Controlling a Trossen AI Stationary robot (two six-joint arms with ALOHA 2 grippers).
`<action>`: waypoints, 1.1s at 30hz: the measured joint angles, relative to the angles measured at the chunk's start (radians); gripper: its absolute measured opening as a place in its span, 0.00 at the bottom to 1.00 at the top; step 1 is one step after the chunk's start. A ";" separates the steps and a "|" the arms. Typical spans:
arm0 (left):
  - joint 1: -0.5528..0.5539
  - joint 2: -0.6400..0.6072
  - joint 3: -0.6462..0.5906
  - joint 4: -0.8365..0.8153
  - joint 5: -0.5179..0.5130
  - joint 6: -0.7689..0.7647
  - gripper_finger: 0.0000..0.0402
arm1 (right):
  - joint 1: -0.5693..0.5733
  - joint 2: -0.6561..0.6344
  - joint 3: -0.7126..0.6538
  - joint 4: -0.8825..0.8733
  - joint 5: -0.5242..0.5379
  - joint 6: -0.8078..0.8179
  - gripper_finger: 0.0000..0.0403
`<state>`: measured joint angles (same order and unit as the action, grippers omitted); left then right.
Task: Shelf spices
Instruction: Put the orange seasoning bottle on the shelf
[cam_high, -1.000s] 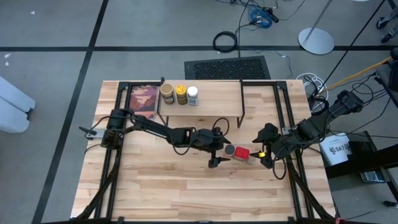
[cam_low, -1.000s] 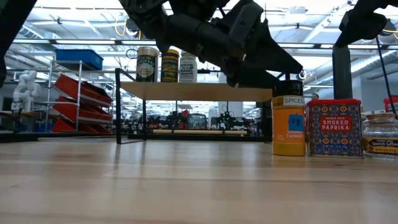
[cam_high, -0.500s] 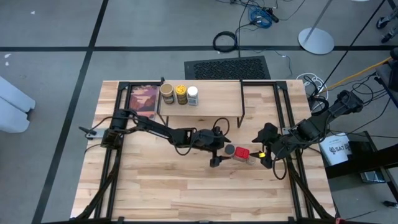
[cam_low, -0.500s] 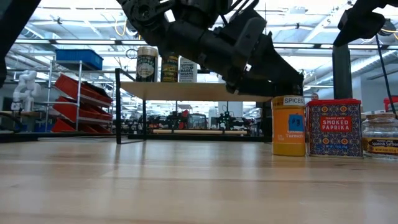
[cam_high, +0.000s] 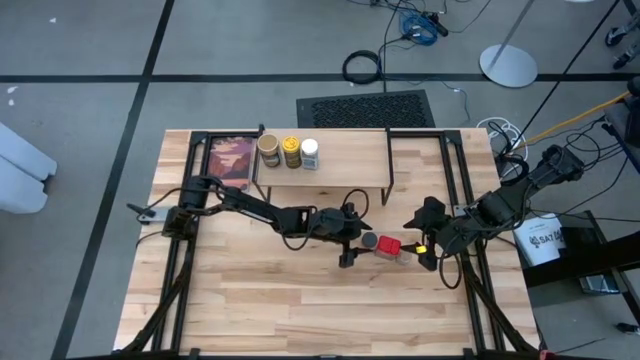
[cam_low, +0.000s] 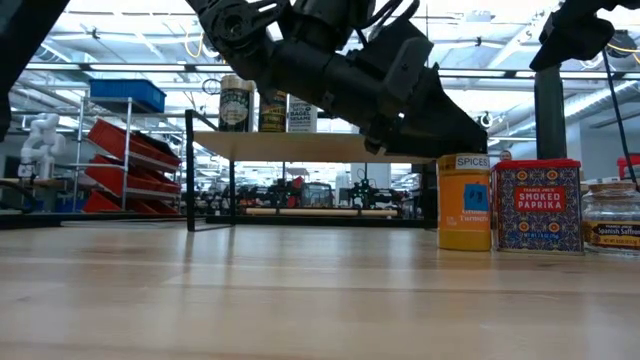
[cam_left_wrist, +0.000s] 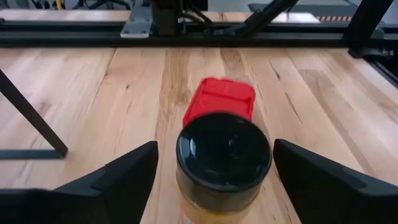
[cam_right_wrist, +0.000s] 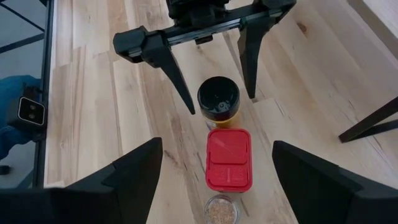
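Note:
The dark-lidded orange jar (cam_high: 369, 241) stands on the table, with the red box (cam_high: 390, 246) and a small grey-lidded jar (cam_high: 404, 257) in a row to its right. My left gripper (cam_left_wrist: 216, 144) is open; its fingers stand on either side of the orange jar's lid (cam_left_wrist: 224, 152) with gaps showing on both sides. In the right wrist view those fingers flank the jar (cam_right_wrist: 217, 99) the same way. My right gripper (cam_right_wrist: 217, 144) is open and hovers just right of the row. The shelf (cam_high: 330, 168) holds a tan jar (cam_high: 268, 150), a yellow-lidded jar (cam_high: 291, 150) and a white-lidded jar (cam_high: 310, 152) at its left end.
A reddish picture in a black frame (cam_high: 230, 162) lies left of the shelf. The shelf's black legs (cam_left_wrist: 34, 118) stand close behind the left gripper. Bare plank remains on the shelf to the right of its three jars (cam_low: 330, 146). The table's near half is bare wood (cam_high: 300, 310).
My left gripper has come down and moved toward the orange jar; in the low view its fingers now cover the dark lid, which showed clear a second ago. The jars and the right arm have kept still.

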<state>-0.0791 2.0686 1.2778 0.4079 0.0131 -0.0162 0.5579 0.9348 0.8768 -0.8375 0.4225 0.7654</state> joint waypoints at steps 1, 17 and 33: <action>0.000 0.000 0.000 0.004 -0.001 0.000 0.79 | 0.000 0.000 0.000 0.000 0.000 0.000 0.73; 0.000 0.018 0.000 0.015 -0.001 0.007 0.54 | 0.000 0.000 0.000 -0.002 0.001 -0.004 0.73; 0.000 -0.052 0.000 -0.054 0.013 0.004 0.52 | 0.000 0.000 0.000 0.035 0.111 -0.036 0.73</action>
<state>-0.0788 2.0161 1.2780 0.3539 0.0262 -0.0118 0.5575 0.9350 0.8768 -0.8024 0.5331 0.7298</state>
